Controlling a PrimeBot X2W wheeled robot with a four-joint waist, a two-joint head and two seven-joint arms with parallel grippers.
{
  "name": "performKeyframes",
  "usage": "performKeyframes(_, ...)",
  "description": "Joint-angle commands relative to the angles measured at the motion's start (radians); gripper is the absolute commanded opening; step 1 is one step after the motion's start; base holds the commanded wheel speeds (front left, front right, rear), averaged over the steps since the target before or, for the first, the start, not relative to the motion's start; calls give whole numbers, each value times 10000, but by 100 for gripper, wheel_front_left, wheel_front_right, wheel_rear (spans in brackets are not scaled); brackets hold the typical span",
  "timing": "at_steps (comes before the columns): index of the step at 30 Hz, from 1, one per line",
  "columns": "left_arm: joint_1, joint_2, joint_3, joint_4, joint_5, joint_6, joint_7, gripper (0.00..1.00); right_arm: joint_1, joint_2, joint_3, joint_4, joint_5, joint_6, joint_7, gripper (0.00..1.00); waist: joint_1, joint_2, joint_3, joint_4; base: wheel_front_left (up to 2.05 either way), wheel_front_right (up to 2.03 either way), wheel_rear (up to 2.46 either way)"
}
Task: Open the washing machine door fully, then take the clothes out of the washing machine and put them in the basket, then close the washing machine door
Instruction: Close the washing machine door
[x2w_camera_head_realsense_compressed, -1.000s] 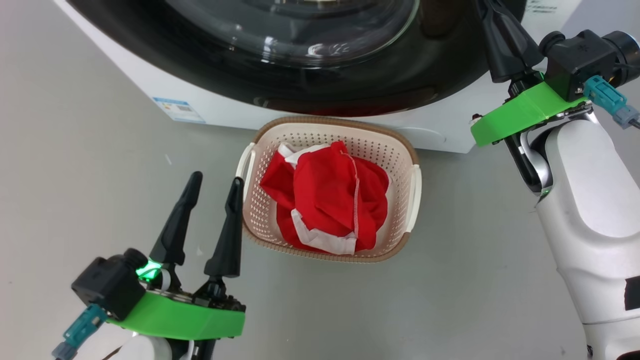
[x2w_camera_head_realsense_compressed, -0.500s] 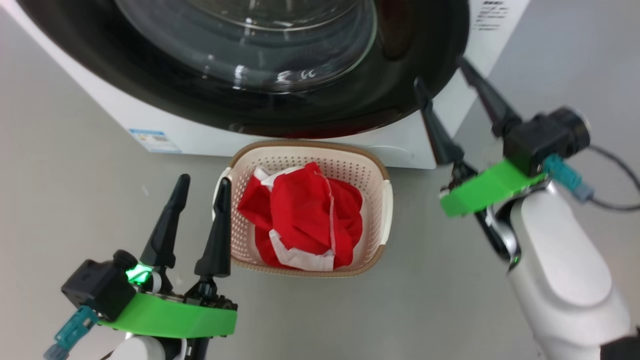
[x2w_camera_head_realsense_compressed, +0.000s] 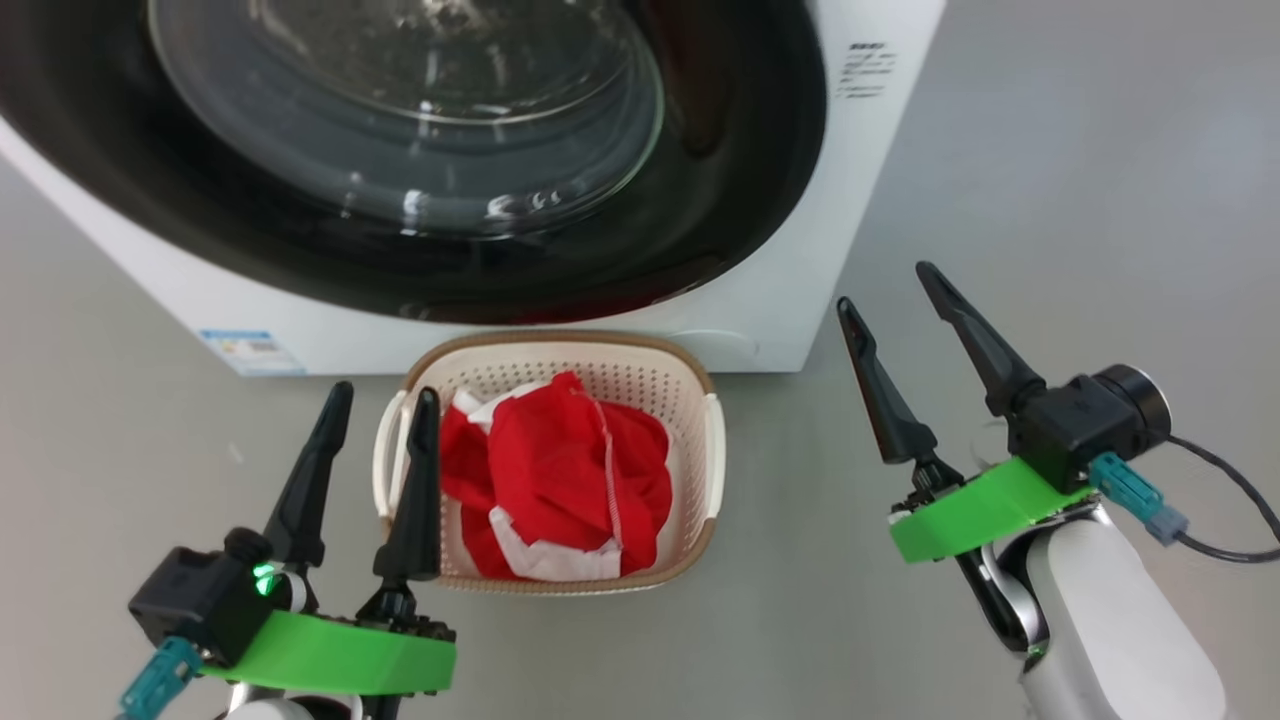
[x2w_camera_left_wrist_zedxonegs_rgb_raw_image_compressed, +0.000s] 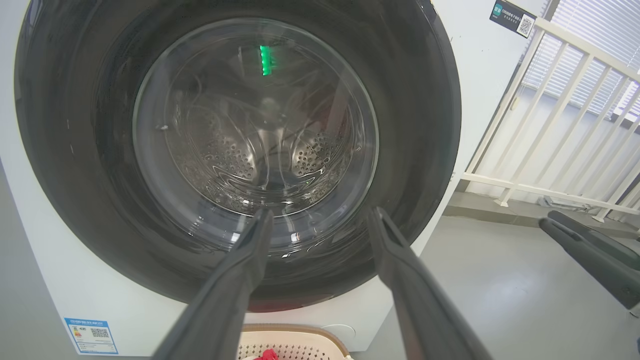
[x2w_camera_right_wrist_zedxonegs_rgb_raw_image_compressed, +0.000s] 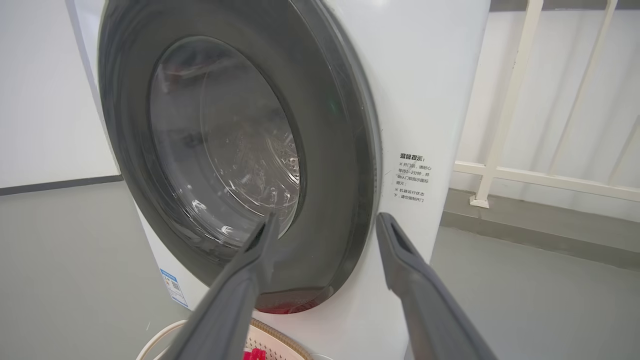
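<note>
Flush-shut washing machine door (x2w_camera_right_wrist_zedxonegs_rgb_raw_image_compressed: 235, 160); clothes (x2w_camera_head_realsense_compressed: 560, 470) lie in basket (x2w_camera_head_realsense_compressed: 560, 338) at door's 6 o'clock; left gripper (x2w_camera_head_realsense_compressed: 385, 390) and right gripper (x2w_camera_head_realsense_compressed: 885, 283) spread wide, empty. Task apparently complete.

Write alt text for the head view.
Red clothes lie in a cream basket on the grey floor before a white washing machine whose black-rimmed door looks shut. The left claw and right claw hover open and empty at either side.

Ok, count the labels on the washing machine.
3: a blue label low on the front's left, a printed notice right of the door, a dark QR label up top right. Others may be hidden.
</note>
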Motion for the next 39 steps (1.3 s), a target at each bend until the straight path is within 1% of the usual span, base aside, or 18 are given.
performKeyframes(1,35,266,403,-173,219,69,-110,100,104,100,79,-333,35,-38,-24,100,0,0,-281,-274,0,0,0)
performKeyframes(6,271,297,531,-18,568,188,-118,100,610,101,-399,-675,-85,-38,-24,100,0,0,-604,-478,0,0,0)
performKeyframes(12,559,212,784,93,779,171,-120,100,1384,101,-1106,-1140,-128,-38,-24,100,0,0,-966,-554,0,0,0)
performKeyframes(16,756,133,965,199,873,114,-120,100,1796,102,-1397,-1406,-168,-38,-24,100,0,0,-1200,-604,0,0,0)
performKeyframes(28,1324,-62,1565,376,1204,-258,-121,100,2967,102,-1849,-2136,-225,-38,-24,100,0,0,-1895,-665,0,0,0)
performKeyframes(34,1784,-248,1945,310,1420,-576,-121,100,3745,102,-2127,-2501,-181,-38,-24,100,0,0,-2415,-694,0,0,0)
performKeyframes(39,2093,-314,2082,356,1644,-646,-122,100,4165,102,-2359,-2751,45,-38,-24,100,0,0,-2635,-738,0,0,0)
